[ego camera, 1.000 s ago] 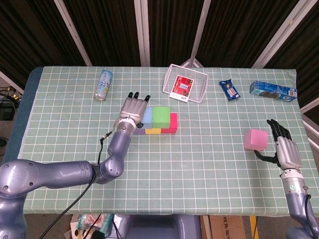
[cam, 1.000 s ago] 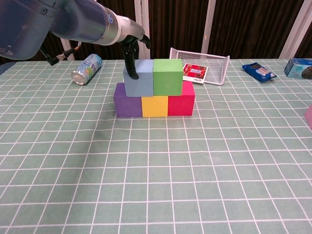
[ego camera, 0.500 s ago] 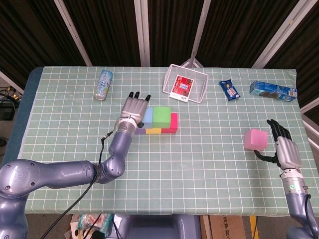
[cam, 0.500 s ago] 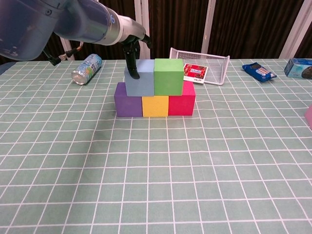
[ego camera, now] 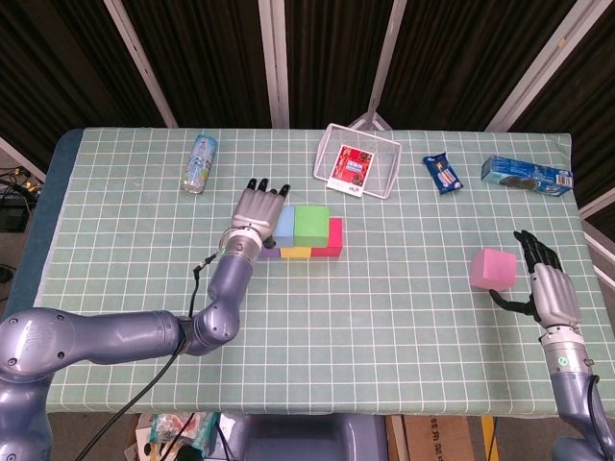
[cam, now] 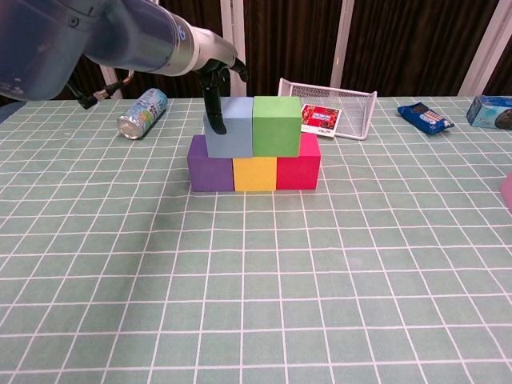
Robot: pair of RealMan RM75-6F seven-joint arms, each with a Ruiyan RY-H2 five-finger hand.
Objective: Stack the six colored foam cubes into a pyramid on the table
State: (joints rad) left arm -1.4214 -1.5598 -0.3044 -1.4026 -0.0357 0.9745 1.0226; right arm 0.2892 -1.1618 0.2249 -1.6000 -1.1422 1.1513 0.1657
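matt foam cubes (cam: 254,149), checked cloth table (cam: 320,264), wire basket (cam: 332,106)

Left hand (ego camera: 258,211) touching blue cube (ego camera: 285,222); pink cube (ego camera: 493,269) beside right hand (ego camera: 548,288).

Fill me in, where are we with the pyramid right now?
Five cubes are up: purple, yellow and red in the bottom row, blue and green on top of them. The left hand is at the blue cube, fingers touching its left face. The pink cube sits on the table far to the right, beside the right hand, which is open and not holding it. The top spot is not yet filled.
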